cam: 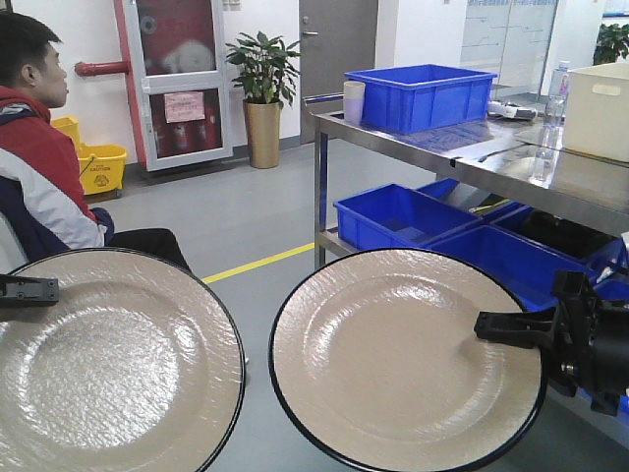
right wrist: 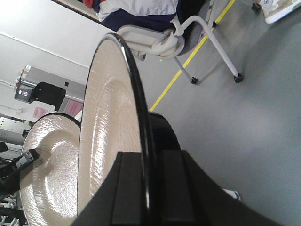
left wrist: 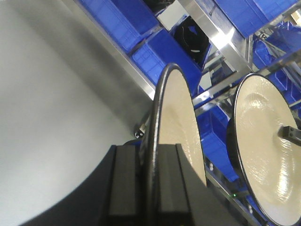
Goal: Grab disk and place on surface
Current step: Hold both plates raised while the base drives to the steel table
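I hold two disks, both beige plates with black rims, up over the floor. My left gripper (cam: 29, 288) is shut on the rim of the left disk (cam: 108, 364). In the left wrist view that disk (left wrist: 176, 113) is edge-on between the fingers of the left gripper (left wrist: 151, 148). My right gripper (cam: 511, 329) is shut on the right edge of the right disk (cam: 393, 364). The right wrist view shows that disk (right wrist: 110, 103) clamped in the right gripper (right wrist: 148, 153). The surface (cam: 550, 182), a shiny metal tabletop, lies at the right, behind and below the disks.
A man in a red and white jacket (cam: 39, 167) sits at the left on a wheeled chair (right wrist: 188, 33). A blue bin (cam: 423, 93) and a white bin (cam: 600, 108) stand on the tabletop; more blue bins (cam: 393, 216) fill the shelf below. A yellow floor line (cam: 260, 261) runs between.
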